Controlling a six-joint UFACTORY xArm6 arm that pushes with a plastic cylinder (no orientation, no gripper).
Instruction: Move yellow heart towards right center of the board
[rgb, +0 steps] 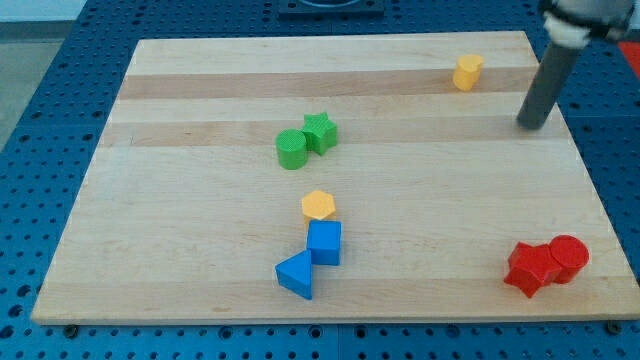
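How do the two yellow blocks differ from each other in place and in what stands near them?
The yellow block near the view's top right stands alone; the yellow hexagon block lies lower, near the board's middle. The hexagon touches the blue cube; the top one touches nothing. My tip is nearer the top one, on its right. Both share one colour.

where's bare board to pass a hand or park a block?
Free: the view's left of the green pair; between yellow hexagon and red pair. Crowded: hexagon, blue cube, blue triangle. My tip sits lower right of the yellow heart.
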